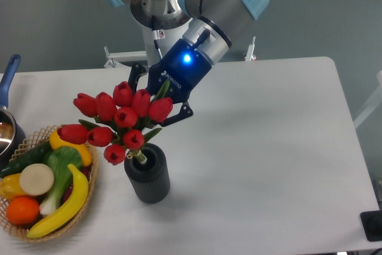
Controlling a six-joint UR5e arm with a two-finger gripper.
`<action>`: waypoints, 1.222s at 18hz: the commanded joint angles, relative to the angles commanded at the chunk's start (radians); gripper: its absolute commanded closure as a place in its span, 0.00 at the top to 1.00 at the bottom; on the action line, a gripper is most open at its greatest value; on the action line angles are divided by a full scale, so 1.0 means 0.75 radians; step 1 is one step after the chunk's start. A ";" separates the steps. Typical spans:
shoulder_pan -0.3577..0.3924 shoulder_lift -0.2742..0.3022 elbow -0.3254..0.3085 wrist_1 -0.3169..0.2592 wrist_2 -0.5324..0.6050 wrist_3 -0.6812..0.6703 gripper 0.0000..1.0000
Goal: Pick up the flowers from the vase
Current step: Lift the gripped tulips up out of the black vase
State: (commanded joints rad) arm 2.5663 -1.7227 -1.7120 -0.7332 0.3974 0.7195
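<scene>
From your fixed camera, you see the gripper [154, 101] clamped on the flowers [116, 119], its dark fingers either side of the stems behind the red heads. The bunch hangs tilted left over the vase [147, 173], with only the stem ends at the vase's mouth. The vase stands upright on the white table [268, 147], just beside the basket [89, 195] at the left edge. To your right of the vase the tabletop lies open up to its far edge.
</scene>
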 joint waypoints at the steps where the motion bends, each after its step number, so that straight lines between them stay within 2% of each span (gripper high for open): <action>1: 0.004 0.000 0.010 0.000 -0.004 -0.014 0.37; 5: 0.045 -0.002 0.067 0.000 -0.055 -0.098 0.37; 11: 0.106 -0.004 0.092 0.000 -0.086 -0.098 0.37; 22: 0.160 -0.006 0.108 -0.002 -0.084 -0.090 0.37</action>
State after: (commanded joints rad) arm 2.6860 -1.7273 -1.6306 -0.7348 0.3344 0.6519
